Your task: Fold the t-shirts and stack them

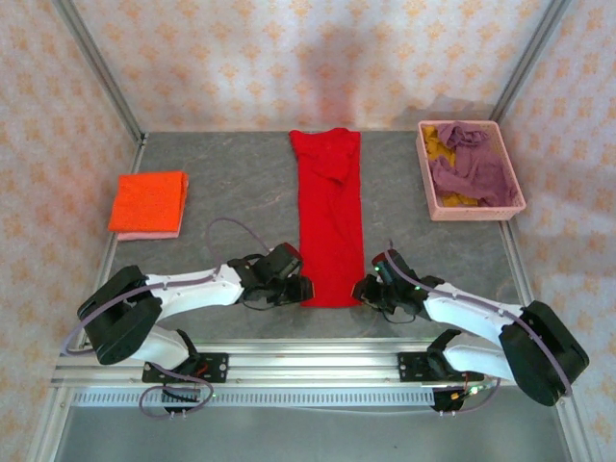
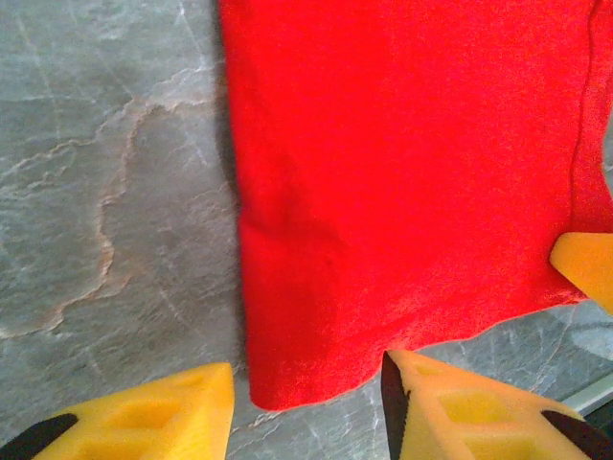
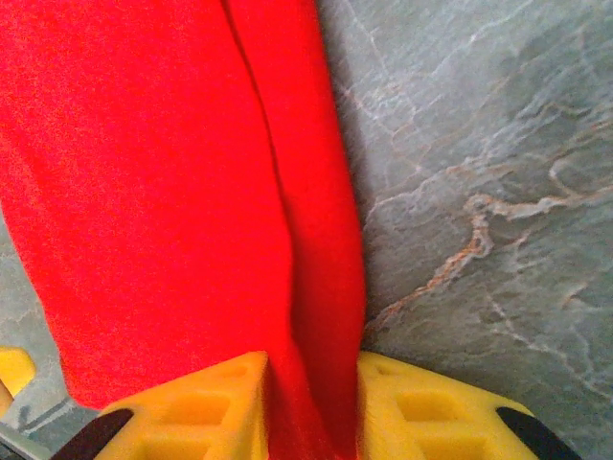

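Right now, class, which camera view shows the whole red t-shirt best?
The top external view: the red t-shirt lies there full length, folded into a long strip. The left and right wrist views each show a near hem corner close up.

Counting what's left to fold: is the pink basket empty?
No, the pink basket holds a crumpled purple shirt and a mustard yellow one.

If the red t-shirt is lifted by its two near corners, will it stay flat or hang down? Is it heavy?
Probably floppy: the red t-shirt lies flat as a long folded strip with soft creases, so it would likely sag between the corners. It is likely light, since it looks like thin cloth. Its folded layers may slip open when raised.
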